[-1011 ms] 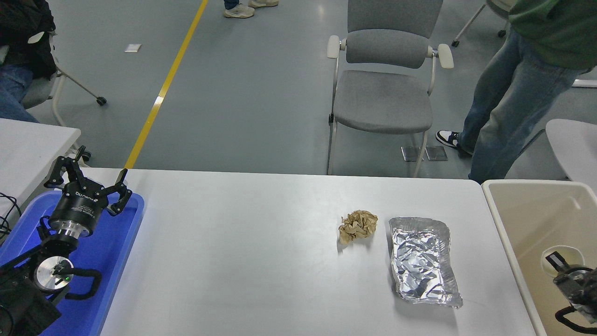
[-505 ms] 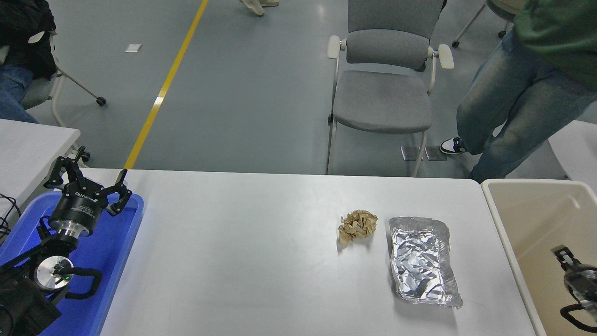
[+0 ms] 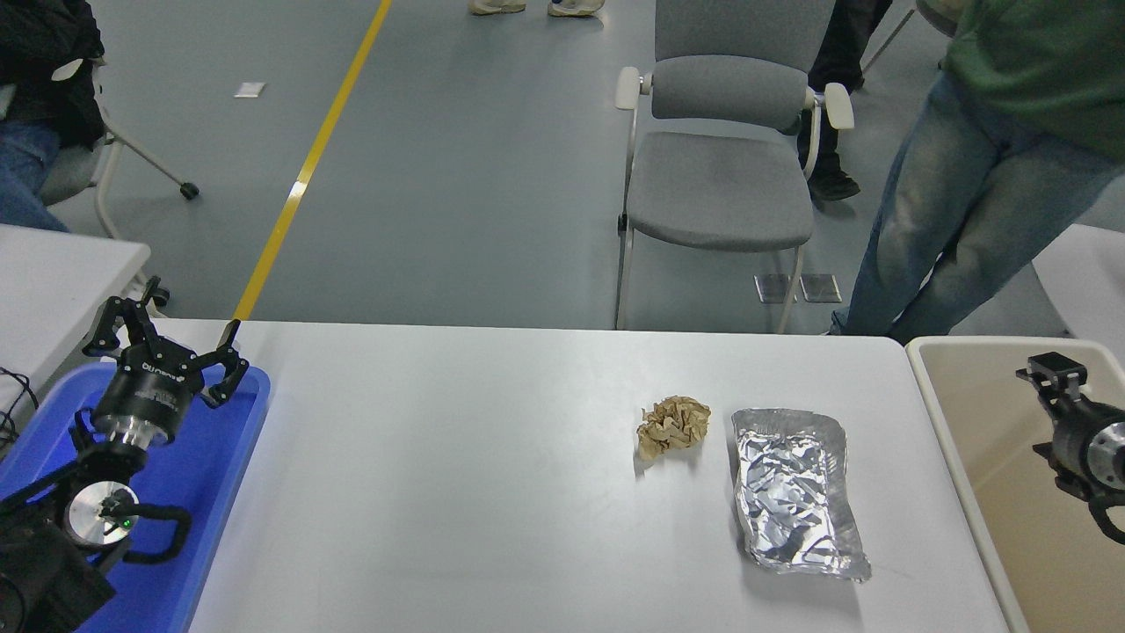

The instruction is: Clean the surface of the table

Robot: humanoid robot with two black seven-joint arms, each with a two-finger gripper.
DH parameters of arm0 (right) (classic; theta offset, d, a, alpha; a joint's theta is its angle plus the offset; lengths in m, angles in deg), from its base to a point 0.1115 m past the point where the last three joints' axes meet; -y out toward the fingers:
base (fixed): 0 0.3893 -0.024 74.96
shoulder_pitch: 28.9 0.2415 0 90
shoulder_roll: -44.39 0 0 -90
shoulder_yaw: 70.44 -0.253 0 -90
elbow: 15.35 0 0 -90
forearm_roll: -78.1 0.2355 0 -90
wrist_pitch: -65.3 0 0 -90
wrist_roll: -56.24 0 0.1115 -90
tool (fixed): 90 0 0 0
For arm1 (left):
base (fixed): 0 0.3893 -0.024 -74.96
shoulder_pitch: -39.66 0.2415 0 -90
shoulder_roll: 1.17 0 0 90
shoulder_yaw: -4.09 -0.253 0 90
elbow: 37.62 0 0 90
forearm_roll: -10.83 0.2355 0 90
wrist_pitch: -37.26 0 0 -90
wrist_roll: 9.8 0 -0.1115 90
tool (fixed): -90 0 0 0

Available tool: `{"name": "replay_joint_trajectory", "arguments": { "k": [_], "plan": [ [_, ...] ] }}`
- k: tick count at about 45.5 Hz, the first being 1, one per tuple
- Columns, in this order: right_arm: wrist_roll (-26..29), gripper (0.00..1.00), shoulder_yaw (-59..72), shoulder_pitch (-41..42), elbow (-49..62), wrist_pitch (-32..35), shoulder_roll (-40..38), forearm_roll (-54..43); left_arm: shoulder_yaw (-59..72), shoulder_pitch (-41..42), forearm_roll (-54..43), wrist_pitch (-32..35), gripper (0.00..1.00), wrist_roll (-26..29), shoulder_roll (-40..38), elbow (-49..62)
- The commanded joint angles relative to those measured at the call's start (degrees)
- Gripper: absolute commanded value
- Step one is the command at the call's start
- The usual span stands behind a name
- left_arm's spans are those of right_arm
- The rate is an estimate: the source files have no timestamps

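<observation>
The table surface (image 3: 457, 492) is a wide white-grey top filling the lower picture. On its right half lie a crumpled brown paper ball (image 3: 673, 425) and, just right of it, a flat silver foil packet (image 3: 795, 492). My right gripper (image 3: 1052, 376) hangs over the beige bin (image 3: 945, 422) at the table's right end, well right of the foil packet; its front is turned away from the camera. My left gripper (image 3: 169, 345) stays parked open and empty over the blue tray (image 3: 242, 440) at the lower left.
A grey chair (image 3: 721, 185) stands behind the far edge. A person in jeans (image 3: 949, 220) stands at the far right corner, close to the bin. A smaller white table (image 3: 53, 281) sits at the left, with another seated person behind it.
My right gripper has risen and moved toward the far side of the bin. A white round thing seen at it one second ago no longer shows. The person in jeans has shifted stance.
</observation>
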Motion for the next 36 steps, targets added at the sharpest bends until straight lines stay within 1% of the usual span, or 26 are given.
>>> {"name": "replay_joint_trajectory", "arguments": {
  "k": [1, 8, 14, 19, 23, 30, 36],
  "plan": [
    [-0.1, 1.0, -7.68, -0.71, -12.82, -0.03, 1.02, 0.07, 0.0, 0.0, 0.0, 0.0, 1.0, 0.0, 0.0, 0.01],
    [-0.63, 1.0, -10.31, -1.94, -15.36, 0.05, 4.45, 1.29, 0.0, 0.0, 0.0, 0.0, 1.0, 0.0, 0.0, 0.01],
    [-3.0, 1.0, -15.24, -4.66, -18.35, 0.23, 8.58, 4.9, 0.0, 0.0, 0.0, 0.0, 1.0, 0.0, 0.0, 0.01],
    [-5.73, 1.0, -17.09, -6.16, -19.15, 0.23, 12.45, 5.17, 0.0, 0.0, 0.0, 0.0, 1.0, 0.0, 0.0, 0.01],
    [-6.35, 1.0, -17.18, -6.78, -18.97, 0.23, 15.0, 4.99, 0.0, 0.0, 0.0, 0.0, 1.0, 0.0, 0.0, 0.01],
    [-6.52, 1.0, -17.09, -8.88, -17.31, 0.14, 23.25, 4.37, 0.0, 0.0, 0.0, 0.0, 1.0, 0.0, 0.0, 0.01],
    [-8.19, 1.0, -17.09, -10.2, -14.58, 0.05, 30.02, 4.29, 0.0, 0.0, 0.0, 0.0, 1.0, 0.0, 0.0, 0.01]
  ]
}}
